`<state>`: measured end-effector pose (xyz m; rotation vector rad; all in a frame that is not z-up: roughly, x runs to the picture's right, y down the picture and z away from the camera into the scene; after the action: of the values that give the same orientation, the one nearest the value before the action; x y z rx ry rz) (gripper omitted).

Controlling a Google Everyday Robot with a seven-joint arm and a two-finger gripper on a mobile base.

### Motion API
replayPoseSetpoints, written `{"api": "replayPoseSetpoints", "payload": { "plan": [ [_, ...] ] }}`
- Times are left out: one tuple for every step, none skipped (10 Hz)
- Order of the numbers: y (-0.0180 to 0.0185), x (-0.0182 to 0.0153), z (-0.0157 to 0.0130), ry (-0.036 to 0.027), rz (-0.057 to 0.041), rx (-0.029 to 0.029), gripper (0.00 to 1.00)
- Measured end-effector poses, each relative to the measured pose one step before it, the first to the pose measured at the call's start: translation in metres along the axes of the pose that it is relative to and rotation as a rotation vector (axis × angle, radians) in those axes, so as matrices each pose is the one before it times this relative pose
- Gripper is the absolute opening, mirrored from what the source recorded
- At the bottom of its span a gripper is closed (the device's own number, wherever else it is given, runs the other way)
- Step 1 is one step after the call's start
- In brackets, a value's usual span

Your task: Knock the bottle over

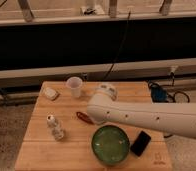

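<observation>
The bottle (55, 127) is small and clear with a white cap and a lumpy body. It stands upright on the left part of the wooden table (36, 150). My white arm reaches in from the right across the table. Its rounded end is at the table's middle, and the gripper (94, 120) is tucked under that end, mostly hidden. It is to the right of the bottle, with a clear gap between them, and just above the green bowl (111, 145).
A translucent white cup (74, 86) stands at the back. A small white object (51, 93) lies at the back left. A red-brown object (83, 117) lies beside the arm's end. A black phone (140, 143) lies right of the bowl. Cables (161, 92) lie right of the table.
</observation>
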<state>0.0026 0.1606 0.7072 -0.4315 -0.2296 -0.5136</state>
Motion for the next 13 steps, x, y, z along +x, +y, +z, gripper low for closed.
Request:
{"api": "replayPoseSetpoints", "payload": {
  "plan": [
    [-0.00151,-0.00460,0.00066,-0.01268,-0.00911,-0.00117,0.12],
    [-0.00235,-0.00714,0.00110,-0.01661,-0.01015,-0.00169,0.03],
    [0.00024,-0.00153,0.00121,-0.00925,-0.00749,-0.00218,0.02],
    [0.00081,-0.00106,0.00099,-0.00987,-0.00205,-0.00302,0.02],
    [-0.00103,-0.00258,0.00123,-0.01162,-0.00851,-0.00181,0.02],
    [-0.00202,-0.00459,0.00158,-0.01444,-0.01023,-0.00251,0.02],
    [-0.00140,-0.00341,0.00136,-0.01038,-0.00790,-0.00221,0.02],
    [-0.00105,-0.00322,0.00129,-0.00914,-0.00837,-0.00208,0.02],
    [-0.00129,-0.00253,0.00136,-0.01126,-0.00853,-0.00161,0.02],
    [-0.00119,-0.00256,0.00200,-0.01671,-0.01024,-0.00255,0.02],
    [-0.00117,-0.00111,0.00069,-0.00896,-0.00508,0.00023,0.02],
    [-0.00056,-0.00063,0.00115,-0.01044,-0.00603,-0.00079,0.02],
    [-0.00094,-0.00191,0.00175,-0.01081,-0.00851,-0.00104,0.02]
  ]
}}
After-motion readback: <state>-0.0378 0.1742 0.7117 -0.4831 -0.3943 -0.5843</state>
